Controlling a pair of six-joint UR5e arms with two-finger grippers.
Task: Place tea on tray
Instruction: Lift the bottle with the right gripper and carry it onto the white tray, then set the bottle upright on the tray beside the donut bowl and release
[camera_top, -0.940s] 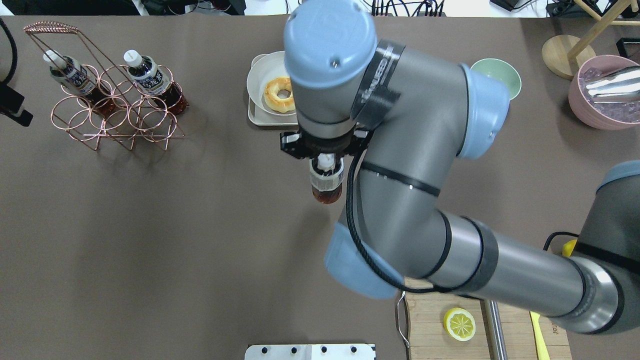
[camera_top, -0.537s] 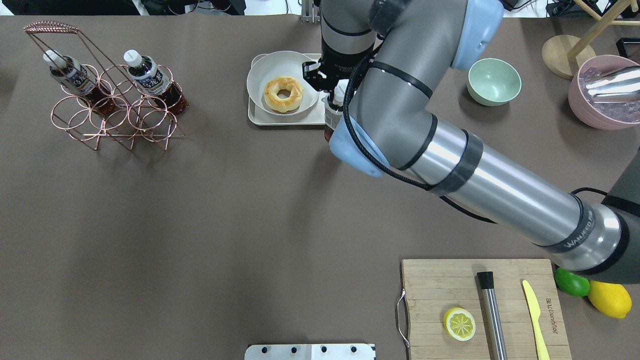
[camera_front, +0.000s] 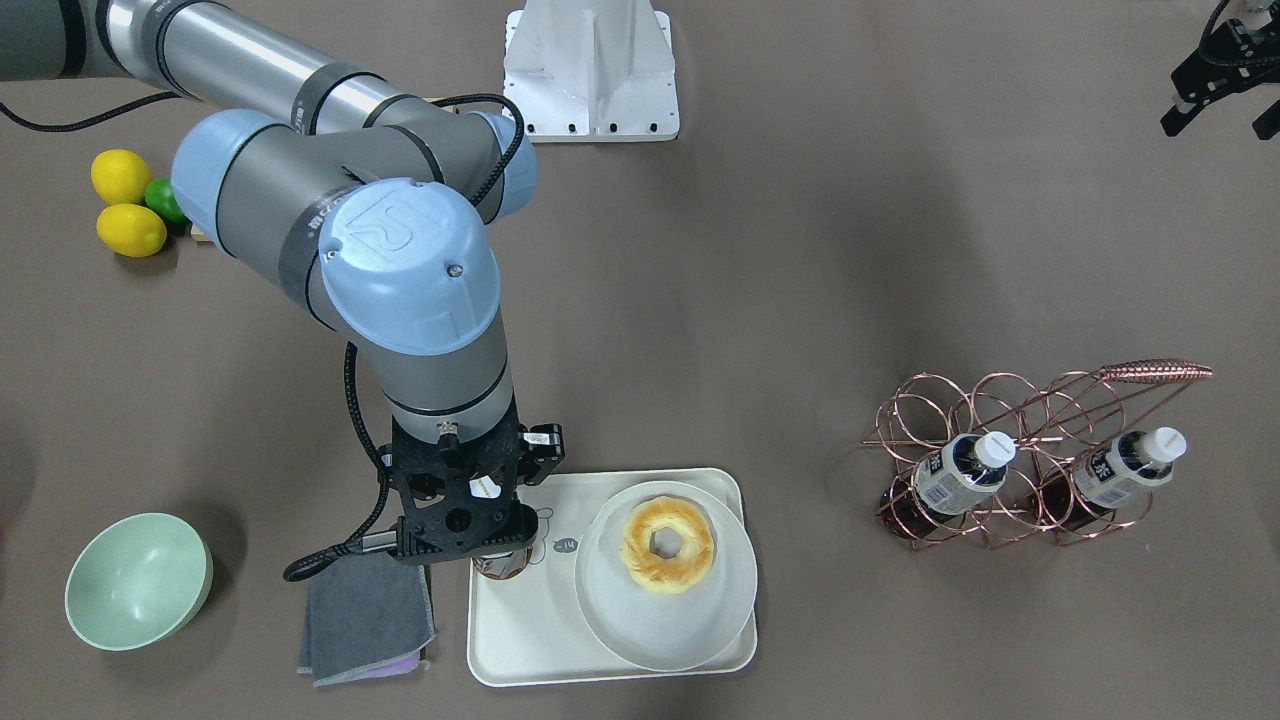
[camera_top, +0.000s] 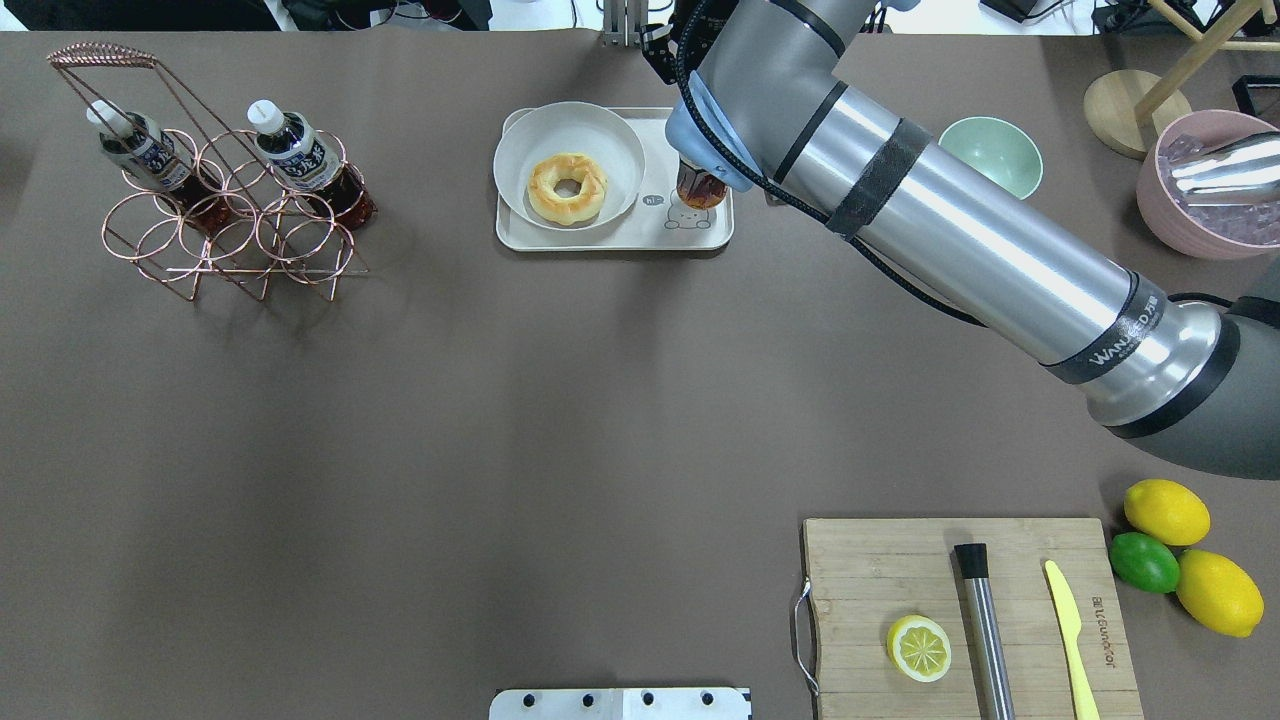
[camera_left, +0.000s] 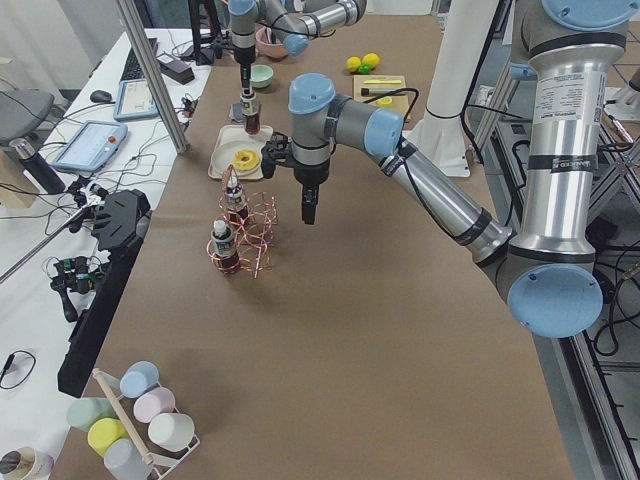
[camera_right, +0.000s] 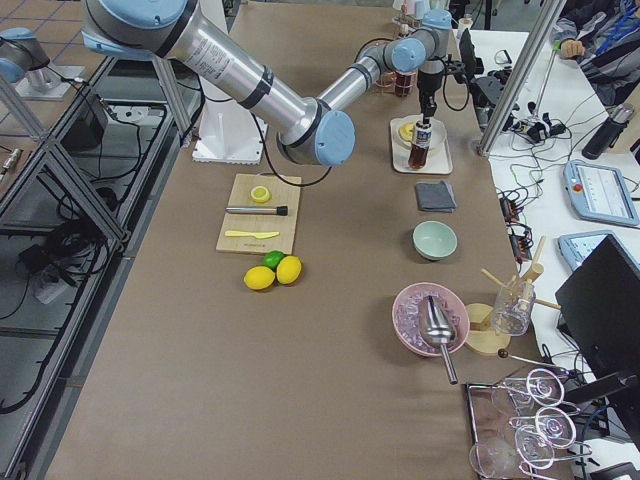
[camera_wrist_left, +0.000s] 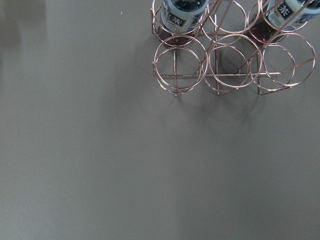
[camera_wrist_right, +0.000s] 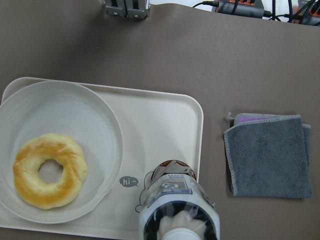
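Observation:
The tea bottle (camera_top: 700, 187) hangs upright in my right gripper (camera_front: 478, 520), which is shut on its white cap. Its reddish-brown base is over the right end of the cream tray (camera_top: 600, 238), above the bear drawing. I cannot tell whether it touches the tray. In the right wrist view the bottle (camera_wrist_right: 175, 197) is seen from above, inside the tray's (camera_wrist_right: 165, 125) right rim. My left gripper (camera_front: 1215, 75) is open and empty, far off beside the copper rack (camera_top: 230, 240).
A round white plate with a donut (camera_top: 567, 187) fills the tray's left part. A grey cloth (camera_wrist_right: 265, 155) and a green bowl (camera_top: 990, 160) lie to its right. Two look-alike bottles (camera_top: 300, 160) sit in the rack. A cutting board (camera_top: 960, 620) lies front right.
My right arm has carried the bottle from the table's middle away from me to the tray's right end. The left gripper has left the overhead view.

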